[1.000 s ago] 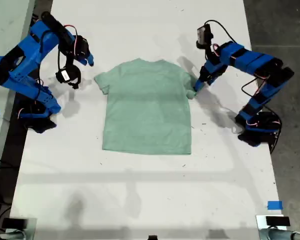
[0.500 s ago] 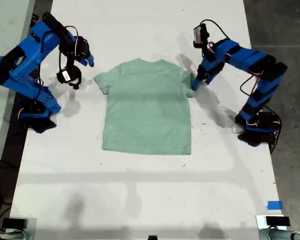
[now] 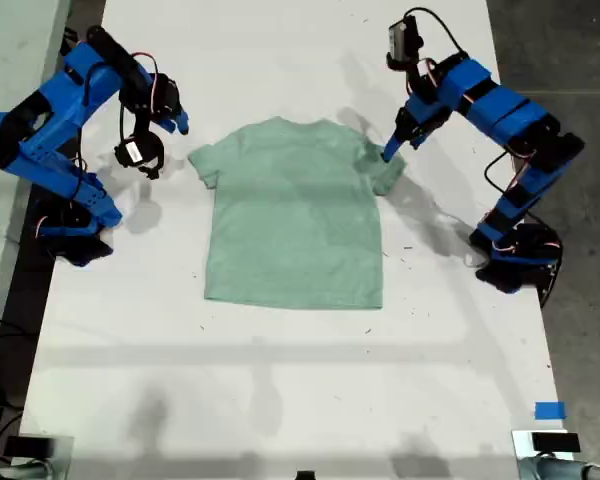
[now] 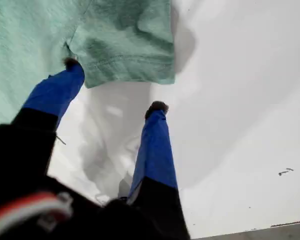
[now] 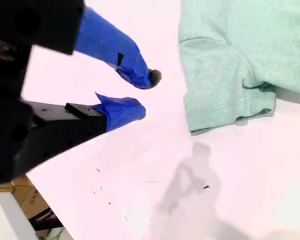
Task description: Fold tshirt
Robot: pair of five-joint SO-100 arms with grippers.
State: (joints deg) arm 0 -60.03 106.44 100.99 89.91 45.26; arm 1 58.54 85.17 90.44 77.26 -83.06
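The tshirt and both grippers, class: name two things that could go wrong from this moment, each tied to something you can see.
1. My first gripper is open at the sleeve of the tshirt, one fingertip near the hem. It might pinch only a thin edge that slips out.
2. My second gripper hovers beside the other sleeve, not touching. A one-sided lift could drag the shirt askew on the table.

Legible text, labels, brands, numbers, signs: none in any view. The tshirt is plain, with no print. The worktop bears only small dark specks, not characters. Blue tape pieces at the exterior view's edges carry no writing. Arm housings show no readable marking.
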